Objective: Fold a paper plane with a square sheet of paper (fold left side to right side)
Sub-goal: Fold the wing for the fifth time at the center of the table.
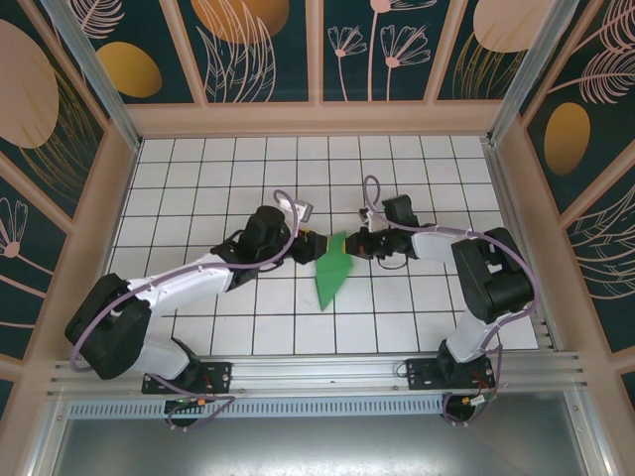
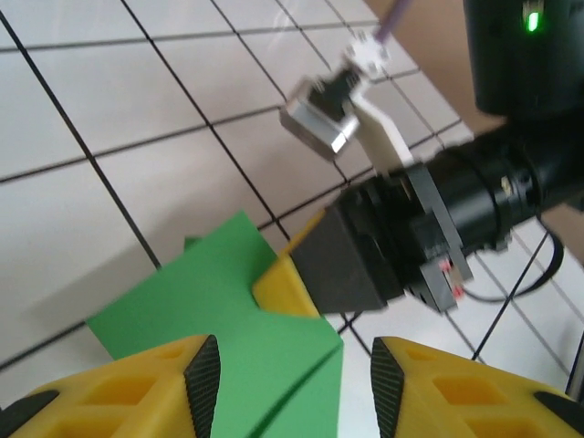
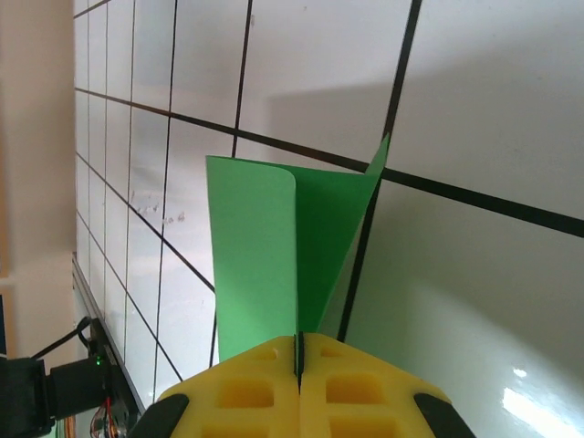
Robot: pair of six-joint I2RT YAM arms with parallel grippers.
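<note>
Right wrist: paper plane (image 3: 260, 255) between jaws

The thin bright-green folded sheet of paper (image 3: 255, 246) is matt and smooth, its fold soft and rounded. The yellow moulded-plastic fingers (image 3: 246, 392) of the right gripper (image 3: 299, 351) look dull and faintly grainy. The white gridded tabletop (image 3: 493, 82) is glossy, catching highlights. A brushed aluminium rail (image 1: 327, 369) lines its near edge.

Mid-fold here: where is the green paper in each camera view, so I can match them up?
Top external: green paper at table centre, between both arms' tips.
Left wrist: green paper lower centre, inside the open left tool.
Right wrist: green paper centre, rising from the bottom edge.
Shared landmark: the right tool, shut on the paper.
</note>
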